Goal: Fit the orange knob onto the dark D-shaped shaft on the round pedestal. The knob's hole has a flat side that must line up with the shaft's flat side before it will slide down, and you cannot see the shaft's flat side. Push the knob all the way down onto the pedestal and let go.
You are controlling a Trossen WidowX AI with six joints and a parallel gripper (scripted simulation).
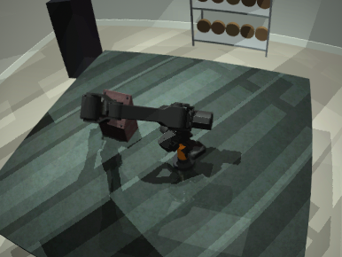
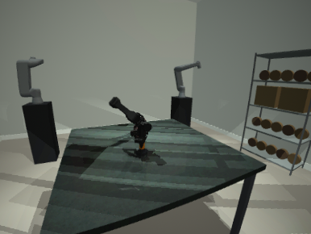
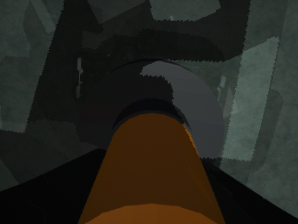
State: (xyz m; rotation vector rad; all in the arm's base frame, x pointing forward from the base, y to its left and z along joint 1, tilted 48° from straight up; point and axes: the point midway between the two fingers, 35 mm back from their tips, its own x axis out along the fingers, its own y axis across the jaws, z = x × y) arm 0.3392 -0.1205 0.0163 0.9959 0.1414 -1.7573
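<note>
The orange knob [image 1: 181,151] [image 3: 154,183] is held between my gripper's [image 1: 182,151] [image 2: 141,144] dark fingers, near the middle of the table. In the wrist view it fills the lower centre as an orange cylinder. Its lower end meets the round grey pedestal [image 3: 189,103] [image 1: 183,164], which shows beyond it. The dark shaft is hidden by the knob. I cannot tell how far down the knob sits. The gripper is shut on the knob.
The arm's maroon base block [image 1: 119,120] stands to the left on the dark green table [image 1: 248,133] [image 2: 193,161]. A black column [image 1: 75,35] stands off the back left corner. A shelf rack with brown rolls [image 1: 232,22] [image 2: 282,113] stands at the back right.
</note>
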